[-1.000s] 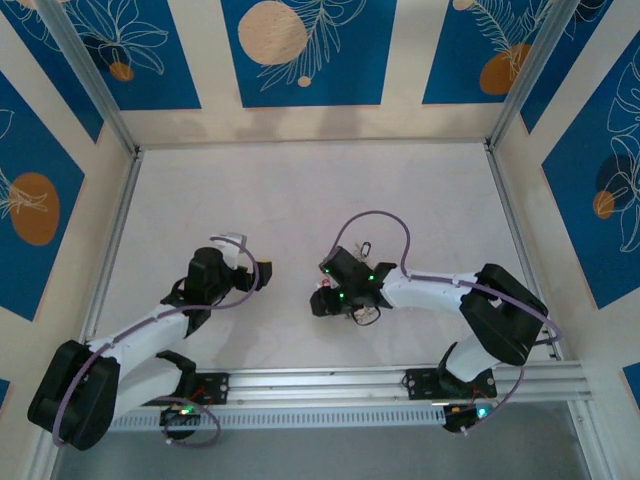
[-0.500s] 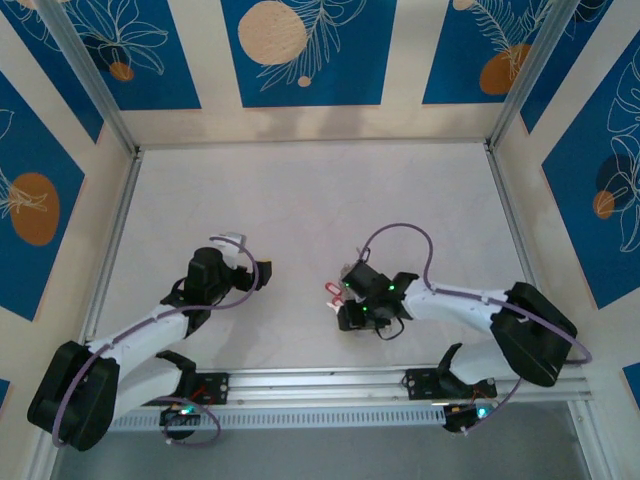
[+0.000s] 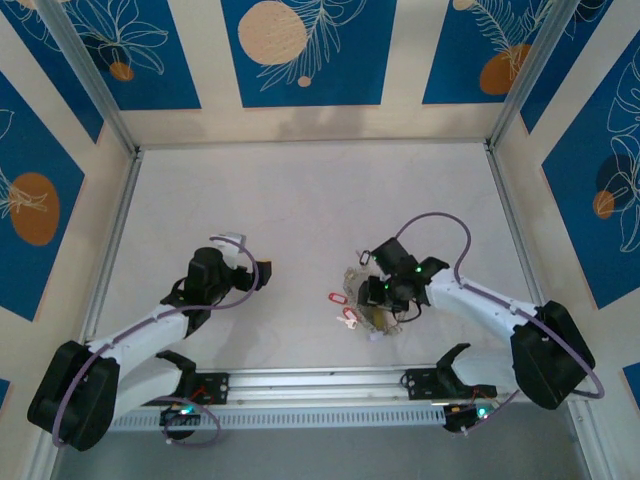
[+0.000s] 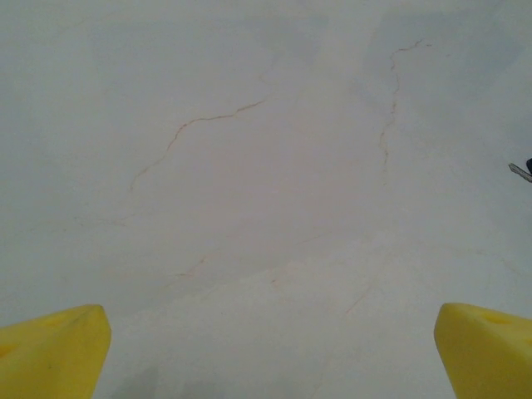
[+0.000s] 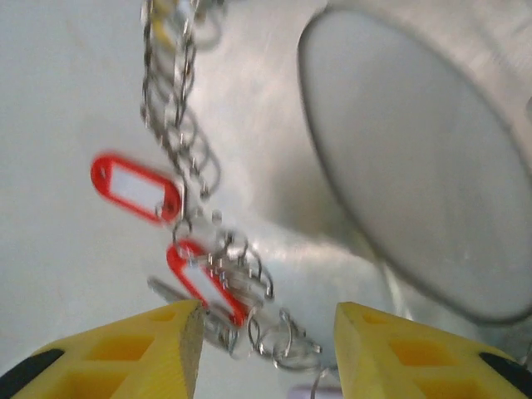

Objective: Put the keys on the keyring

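Looking down from the top: got the keyring lying on the white surface near the front rail, partly tucked under the right arm and its wrist, so can only make out a bit of the loop. Spotted two red tags just left of it, close together and out in the open. From the right wrist, blurry as anything: seeing the keys and a string of small rings tangled up with those tags, plus the right jaws parted, yellow fingertips either side of the bottom of that tangle, not clamping anything as far as can be made out. Got the left jaws spread all the way, fingertips over bare, hairline-cracked surface, well apart from the keys. Blue patterned walls boxing it all in.
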Robot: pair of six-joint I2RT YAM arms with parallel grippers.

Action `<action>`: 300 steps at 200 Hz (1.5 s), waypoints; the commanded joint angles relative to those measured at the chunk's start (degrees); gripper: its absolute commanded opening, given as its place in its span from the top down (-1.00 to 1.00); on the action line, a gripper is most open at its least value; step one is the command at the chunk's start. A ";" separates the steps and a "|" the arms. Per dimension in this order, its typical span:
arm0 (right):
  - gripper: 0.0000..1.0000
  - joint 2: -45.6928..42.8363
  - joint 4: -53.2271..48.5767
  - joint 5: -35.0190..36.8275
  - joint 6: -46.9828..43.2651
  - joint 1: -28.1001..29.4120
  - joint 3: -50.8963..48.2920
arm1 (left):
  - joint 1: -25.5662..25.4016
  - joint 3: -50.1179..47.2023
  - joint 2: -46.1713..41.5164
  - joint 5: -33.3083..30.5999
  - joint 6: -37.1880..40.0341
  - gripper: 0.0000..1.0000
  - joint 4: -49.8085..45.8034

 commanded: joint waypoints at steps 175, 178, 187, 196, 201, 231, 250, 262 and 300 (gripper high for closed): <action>-0.12 38.25 22.09 -28.03 -21.01 7.16 26.75 | 9.75 -2.60 -10.53 -2.74 -5.35 -1.00 -6.26; -0.12 38.65 21.61 -28.24 -21.56 7.60 27.37 | 10.03 -2.71 -10.61 -2.65 -5.58 -1.00 -6.22; -0.11 39.47 20.76 -29.11 -23.14 9.04 28.65 | 11.02 -2.96 -10.90 -2.17 -6.28 -1.00 -6.37; -0.11 39.71 20.58 -30.53 -24.03 10.08 29.04 | 11.79 -3.14 -10.93 -1.84 -6.83 -1.00 -6.42; -0.11 39.54 20.75 -31.55 -24.43 10.54 28.89 | 12.10 -3.17 -10.94 -1.68 -7.17 -1.00 -6.34; -0.10 34.59 18.91 -30.96 -28.21 12.49 25.86 | 13.20 -3.35 -9.86 -1.30 -8.11 -1.00 -5.88; -0.09 28.80 14.57 -20.37 -29.12 13.23 22.62 | 13.31 -3.25 -9.21 -1.38 -8.37 -1.00 -5.64; -0.08 26.18 9.91 -12.45 -29.04 14.06 21.84 | 13.35 -3.27 -9.01 -1.38 -8.47 -1.00 -5.50; -0.18 28.04 -2.69 7.93 -22.94 23.47 26.36 | 13.40 -3.58 -9.07 -1.41 -8.60 -0.99 -5.21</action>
